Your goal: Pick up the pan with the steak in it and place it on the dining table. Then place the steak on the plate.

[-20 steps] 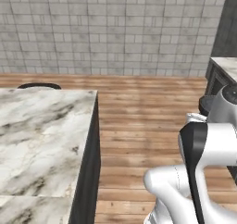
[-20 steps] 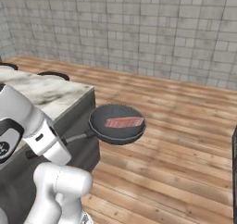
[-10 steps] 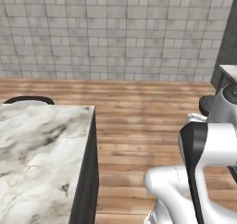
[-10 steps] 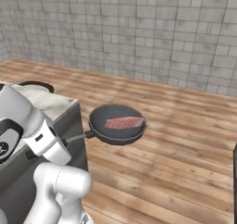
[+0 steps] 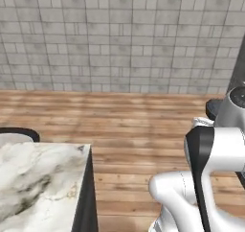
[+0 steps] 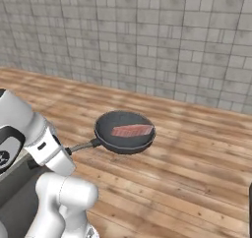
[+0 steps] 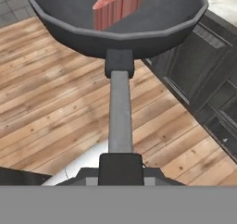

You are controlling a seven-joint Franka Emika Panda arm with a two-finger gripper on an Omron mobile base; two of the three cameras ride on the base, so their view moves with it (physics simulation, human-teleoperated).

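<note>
- gripper [image 7: 120, 165] is clamped tight on the end of the pan's handle, you can see the handle running straight up from between the tips in the hand view
- pan [image 6: 124, 132] is held up in the air over the wood floor [image 6: 197, 153], roughly level, handle pointing back toward the arm
- steak [image 6: 132, 130] lies flat inside the pan, sitting about mid-bottom
- from the hand view the steak [image 7: 121, 3] shows pinkish-red above the near rim of the pan [image 7: 115, 28]
- dark cabinets [image 7: 199, 79] are off to the right under the pan in that view
- marble top [image 5: 38, 183] with a dark side sits at lower left of the left base view
- grey tiled wall [image 6: 147, 35] behind everything
</note>
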